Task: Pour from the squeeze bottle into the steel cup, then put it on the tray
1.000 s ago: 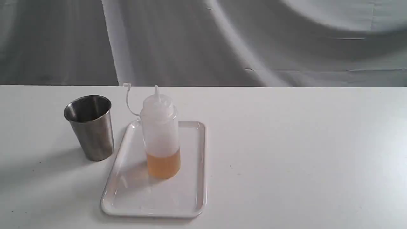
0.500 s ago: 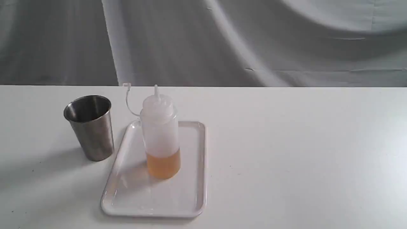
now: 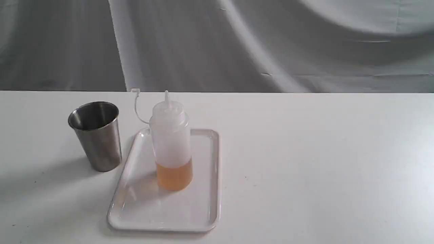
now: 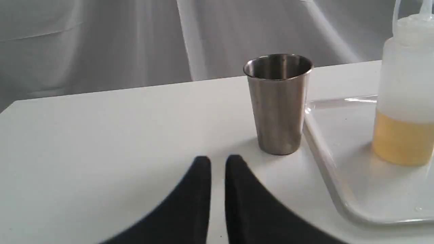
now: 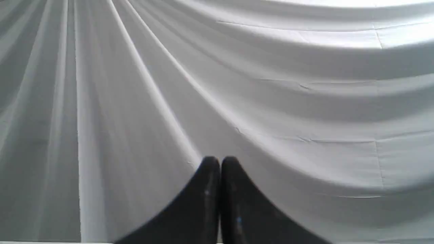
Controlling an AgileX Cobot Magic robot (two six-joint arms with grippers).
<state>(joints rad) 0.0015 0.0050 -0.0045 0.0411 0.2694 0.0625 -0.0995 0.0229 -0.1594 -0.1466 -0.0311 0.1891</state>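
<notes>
We saw squeeze bottle (image 3: 171,142) upright on tray (image 3: 203,217), nozzle uncapped. Steel cup (image 3: 96,135) stood on tabletop (image 3: 305,152), just beside tray rim. Left end effector (image 4: 218,162) nearly pressed together, empty. Right end effector (image 5: 220,162) pressed together, facing backdrop. We judged risks: hard pinch spurting liquid early, arm clipping cup.

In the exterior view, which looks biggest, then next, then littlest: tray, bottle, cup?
Largest: flat glossy white rectangular tray.
Then: translucent whitish squeeze bottle holding amber liquid.
Smallest: brushed steel cup.
</notes>
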